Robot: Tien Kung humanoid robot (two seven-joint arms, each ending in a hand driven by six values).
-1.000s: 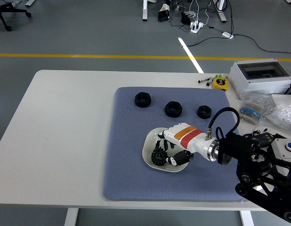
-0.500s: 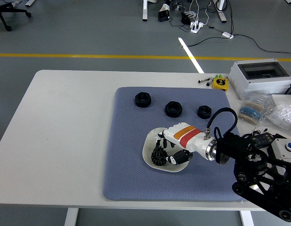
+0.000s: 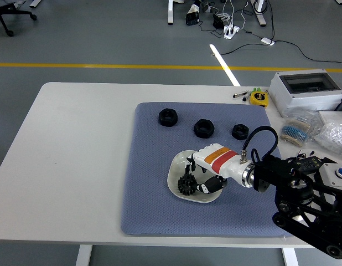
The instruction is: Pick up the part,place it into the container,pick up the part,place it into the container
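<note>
Grey floor with a yellow line stretches behind the white counter [image 3: 77, 166], which carries a blue-grey textured mat [image 3: 154, 188]. On the mat sits a shallow white bowl-shaped container [image 3: 176, 177], and a black toothed gear-like part [image 3: 186, 184] lies inside it. The right hand [image 3: 207, 174], white with an orange-red band, reaches over the bowl with fingers loosened just beside the part, gripping nothing. Three black hexagonal nuts [image 3: 203, 128] lie in a row farther back on the mat.
</note>
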